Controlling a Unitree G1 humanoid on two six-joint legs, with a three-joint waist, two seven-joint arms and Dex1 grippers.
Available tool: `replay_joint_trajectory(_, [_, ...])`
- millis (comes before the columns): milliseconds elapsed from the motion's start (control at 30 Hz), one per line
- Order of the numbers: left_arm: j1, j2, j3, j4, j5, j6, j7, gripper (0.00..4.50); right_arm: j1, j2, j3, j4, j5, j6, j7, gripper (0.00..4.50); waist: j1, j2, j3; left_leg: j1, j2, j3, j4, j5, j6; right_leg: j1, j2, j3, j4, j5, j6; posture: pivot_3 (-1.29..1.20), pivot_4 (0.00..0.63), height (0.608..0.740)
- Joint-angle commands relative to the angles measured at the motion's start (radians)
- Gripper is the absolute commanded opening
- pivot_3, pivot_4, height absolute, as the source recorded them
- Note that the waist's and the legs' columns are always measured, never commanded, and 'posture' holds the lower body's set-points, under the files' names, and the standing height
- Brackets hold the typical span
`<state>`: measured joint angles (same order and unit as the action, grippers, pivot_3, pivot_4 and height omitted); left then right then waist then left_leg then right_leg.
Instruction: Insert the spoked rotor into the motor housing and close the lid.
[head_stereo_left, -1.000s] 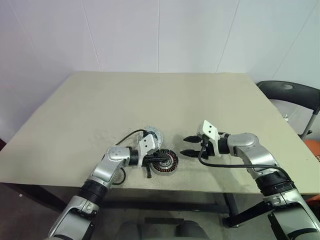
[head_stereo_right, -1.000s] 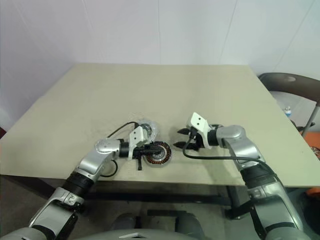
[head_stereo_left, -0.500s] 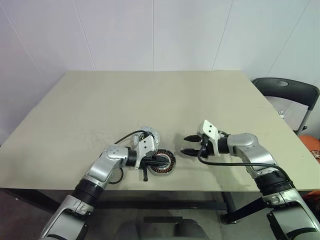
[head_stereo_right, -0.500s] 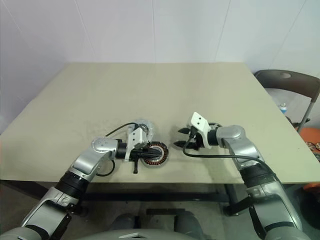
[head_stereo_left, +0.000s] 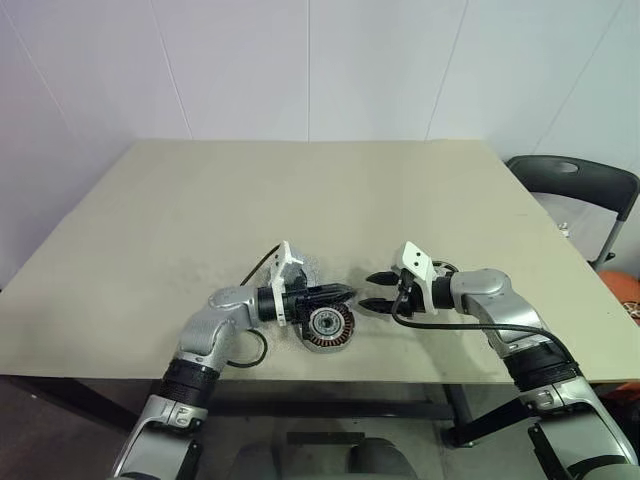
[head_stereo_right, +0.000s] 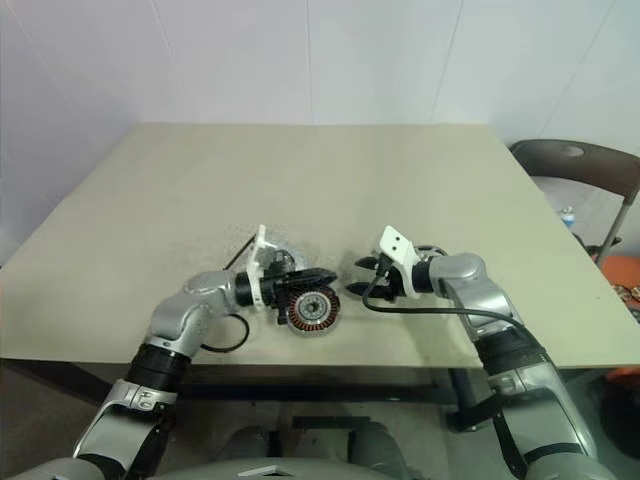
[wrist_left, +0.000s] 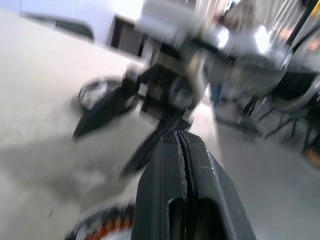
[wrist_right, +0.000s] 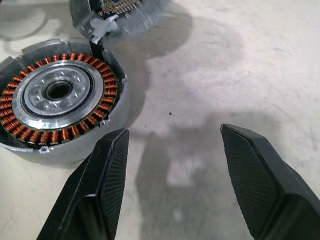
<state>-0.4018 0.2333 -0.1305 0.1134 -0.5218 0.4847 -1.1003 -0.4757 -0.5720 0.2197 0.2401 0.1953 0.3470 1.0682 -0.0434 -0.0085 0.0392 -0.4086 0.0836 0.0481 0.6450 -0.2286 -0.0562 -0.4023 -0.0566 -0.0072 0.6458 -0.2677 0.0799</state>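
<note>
The motor housing (head_stereo_left: 329, 326) is found lying flat, copper coils upward, near the front edge of the surface (head_stereo_left: 180, 200), around its middle. The lid lies just behind it, partly hidden by the left arm. Insertion is judged not yet begun; a grasp on the rotor's rim is called for next. The left gripper (head_stereo_left: 343, 293) is clenched on nothing, held level just above the motor housing and pointed toward the right gripper (head_stereo_left: 375, 290). That gripper is held released, empty, angled down just beside the motor housing.
</note>
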Motion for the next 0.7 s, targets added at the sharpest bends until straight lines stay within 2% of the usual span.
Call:
replay_joint_trajectory(33, [-0.019, 0.006, 0.041, -0.037, -0.044, 0.023, 0.01, 0.08, -0.019, -0.002, -0.025, -0.01, 0.0, -0.02, 0.003, 3.07, -0.001, 0.0, 0.0, 0.0, 0.0, 0.0, 0.0, 0.0, 0.0, 0.0, 0.0, 0.0, 0.0, 0.0, 0.0, 0.0, 0.0, 0.74])
replay_joint_trajectory(300, [0.006, 0.083, 0.102, -0.047, -0.007, -0.029, 0.081, 0.08, -0.028, -0.065, -0.064, -0.037, 0.009, -0.007, 0.027, 3.07, 0.001, -0.001, 0.001, 0.0, 0.0, 0.0, 0.001, 0.0, 0.0, 0.0, 0.0, 0.001, 0.0, 0.0, 0.0, 0.0, 0.0, 0.74])
replay_joint_trajectory(500, [0.088, 0.162, 0.262, -0.173, -0.098, 0.006, 0.147, 0.08, -0.031, -0.181, -0.132, 0.008, -0.012, -0.001, 0.014, 3.07, 0.0, -0.002, 0.002, 0.0, 0.0, 0.001, 0.0, 0.0, 0.0, -0.001, 0.0, 0.002, 0.0, 0.0, 0.0, 0.0, 0.0, 0.74])
replay_joint_trajectory(700, [0.166, 0.234, 0.33, -0.302, -0.154, 0.055, 0.19, 0.08, -0.03, -0.233, -0.178, 0.084, -0.044, -0.029, -0.032, 3.07, -0.001, -0.002, 0.003, 0.0, 0.0, 0.001, 0.0, 0.0, 0.0, -0.001, 0.0, 0.002, 0.0, 0.0, 0.0, 0.0, 0.0, 0.74])
